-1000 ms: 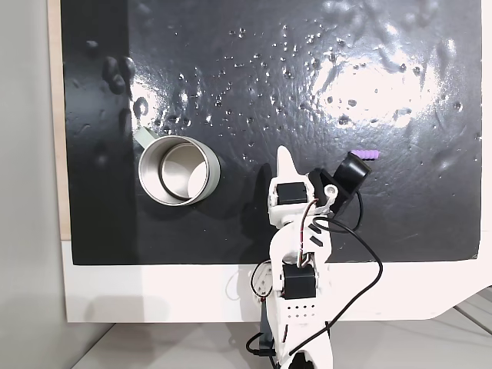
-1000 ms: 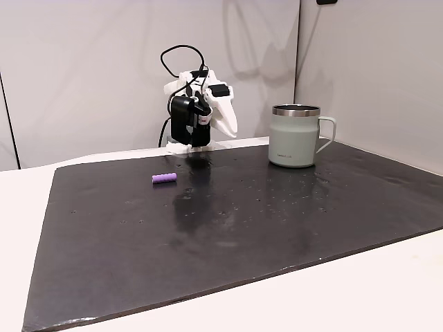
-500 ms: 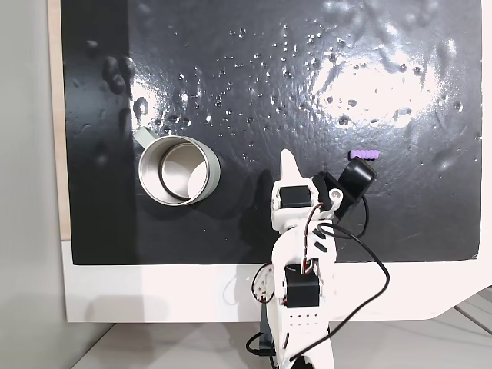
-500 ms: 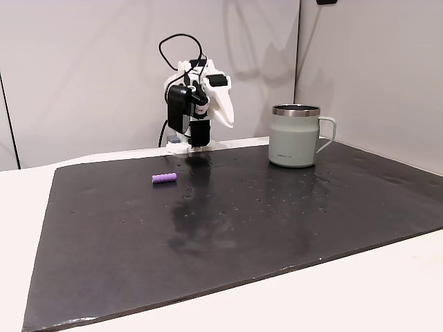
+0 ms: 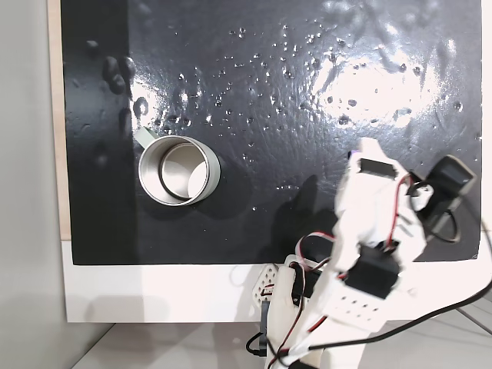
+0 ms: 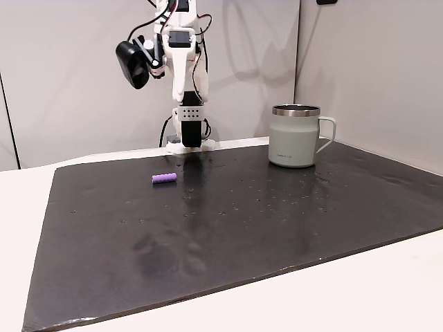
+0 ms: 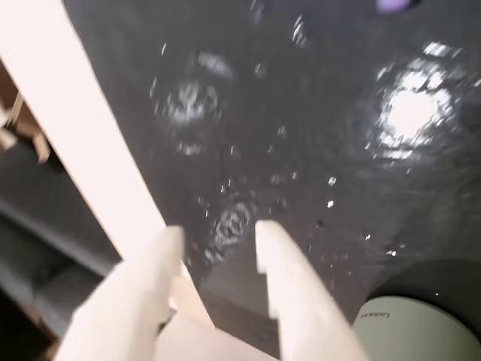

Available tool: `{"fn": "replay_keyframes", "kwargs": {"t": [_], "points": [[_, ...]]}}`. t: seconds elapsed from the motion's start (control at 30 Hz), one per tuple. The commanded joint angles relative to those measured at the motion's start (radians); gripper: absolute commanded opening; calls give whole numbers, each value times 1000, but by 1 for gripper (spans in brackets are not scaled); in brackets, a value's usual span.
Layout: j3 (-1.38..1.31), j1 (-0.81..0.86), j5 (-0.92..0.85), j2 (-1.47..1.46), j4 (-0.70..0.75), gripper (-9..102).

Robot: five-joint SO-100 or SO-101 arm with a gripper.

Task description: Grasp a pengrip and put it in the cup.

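The purple pengrip [image 6: 164, 178] lies on the black mat, left of the arm's base in the side fixed view, and shows as a purple blur [image 7: 392, 4] at the top edge of the wrist view. The silver-rimmed cup [image 6: 296, 135] stands upright at the mat's right; from above, the cup [image 5: 178, 170] shows a pale inside. My gripper [image 7: 218, 239] hangs high over the mat, fingers apart, nothing between them. The cup's side [image 7: 409, 331] sits at the lower right of the wrist view. The raised arm [image 5: 373, 223] covers the mat's right part from above.
The black mat [image 6: 277, 214] is glossy, with small bumps and light glare. A white table border [image 5: 154, 292] runs along the arm's side. The arm's base [image 6: 188, 142] stands at the mat's far edge, with walls behind. A loose black cable [image 5: 430, 315] trails by the arm.
The arm has lifted from a low folded pose to a tall raised one and swung right in the top-down view, over the pengrip's area. Cup and pengrip have not moved.
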Motion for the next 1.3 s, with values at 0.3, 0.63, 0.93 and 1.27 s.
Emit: {"fn": "replay_keyframes", "kwargs": {"t": [0.3,0.63,0.93,1.27], "points": [[-356,109,-127,-526,262,21],[-405,153,-273,-744,305,24],[-520,187,-304,-946,301,24],[-637,172,-296,-1121,299,23]]}}
